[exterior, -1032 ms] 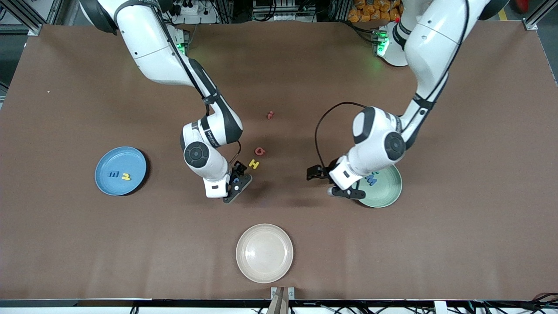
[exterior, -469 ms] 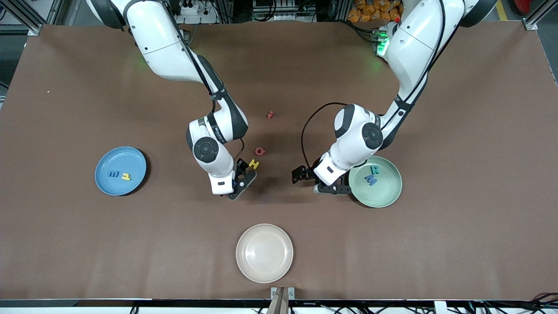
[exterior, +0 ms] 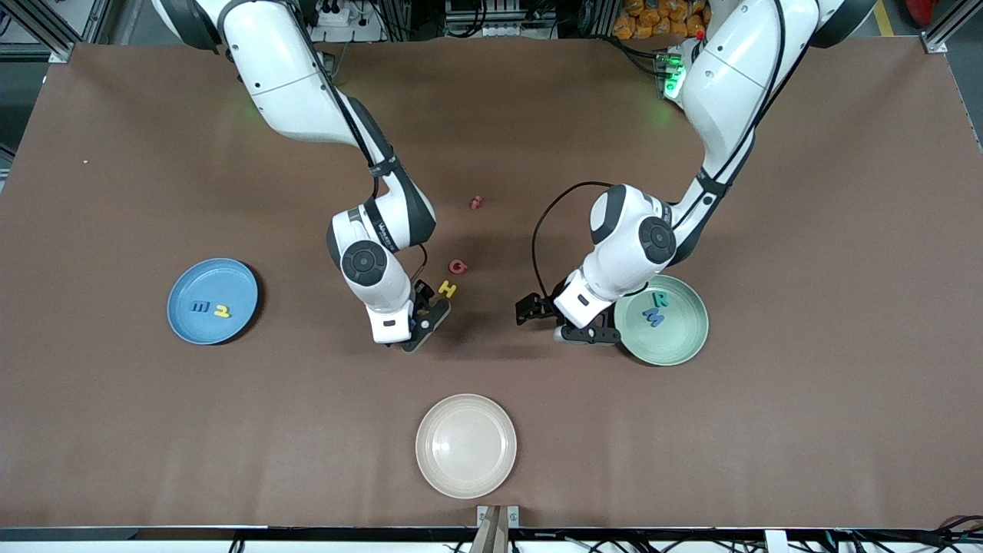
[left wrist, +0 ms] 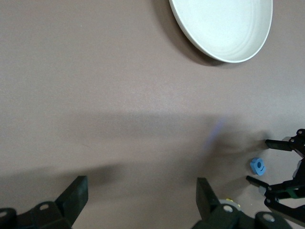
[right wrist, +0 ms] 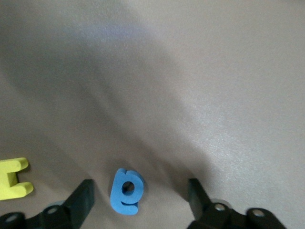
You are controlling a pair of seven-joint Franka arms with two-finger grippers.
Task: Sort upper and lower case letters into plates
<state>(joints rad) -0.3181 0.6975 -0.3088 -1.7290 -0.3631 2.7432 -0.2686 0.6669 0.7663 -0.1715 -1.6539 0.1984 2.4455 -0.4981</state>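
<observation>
My right gripper (exterior: 422, 326) is down at the table, open, with a small blue letter (right wrist: 127, 192) between its fingers (right wrist: 83, 198) and gaps on both sides. A yellow H (exterior: 447, 289) and a red G (exterior: 458, 266) lie just beside it, and a small red letter (exterior: 476, 203) lies farther from the front camera. The blue plate (exterior: 230, 280) holds a blue and a yellow letter. The mint green plate (exterior: 683, 346) holds a teal R and a blue M. My left gripper (left wrist: 141, 195) hangs open and empty over bare table beside the green plate.
A cream-beige plate (exterior: 466, 445) sits empty near the table's front edge, between the two arms. The two grippers are about a plate's width apart. My right gripper (left wrist: 286, 179) and the blue letter (left wrist: 258, 165) also show in the left wrist view.
My left gripper has moved off the green plate toward the table's middle, uncovering the R and M. My right gripper has barely moved and is starting to close around the blue letter.
</observation>
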